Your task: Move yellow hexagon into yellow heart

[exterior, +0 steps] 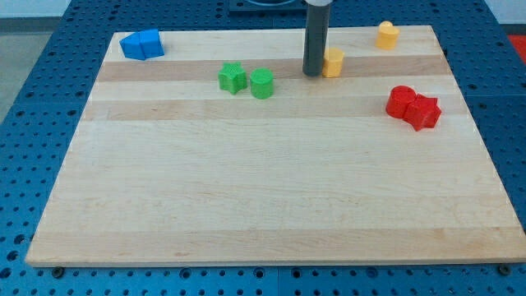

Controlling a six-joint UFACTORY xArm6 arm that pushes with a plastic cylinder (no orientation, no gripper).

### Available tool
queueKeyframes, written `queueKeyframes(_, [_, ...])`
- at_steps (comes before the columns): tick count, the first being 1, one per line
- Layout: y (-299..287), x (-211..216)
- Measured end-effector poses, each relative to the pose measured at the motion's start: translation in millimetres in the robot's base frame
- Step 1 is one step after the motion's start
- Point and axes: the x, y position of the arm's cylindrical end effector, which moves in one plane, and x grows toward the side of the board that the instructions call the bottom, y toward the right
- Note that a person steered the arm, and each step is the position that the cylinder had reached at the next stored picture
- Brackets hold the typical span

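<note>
The yellow hexagon (333, 62) sits near the view's top, right of centre on the wooden board. My tip (313, 73) is at the end of the dark rod and touches the hexagon's left side. The yellow heart (387, 34) lies further toward the view's top right, near the board's far edge, apart from the hexagon.
A green star (233, 77) and a green round cylinder (262, 83) sit left of my tip. Two blue blocks (141, 43) touch each other at the top left corner. Two red blocks (413, 106) touch each other at the right. The wooden board (263, 181) lies on a blue pegboard.
</note>
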Motion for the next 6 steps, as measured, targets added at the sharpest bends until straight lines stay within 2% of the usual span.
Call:
queueKeyframes(2, [57.2, -18.8])
queueKeyframes(3, [59.7, -14.6])
queueKeyframes(4, [49.4, 9.7])
queueKeyframes(5, [70.1, 18.3])
queueKeyframes(6, [88.5, 6.3])
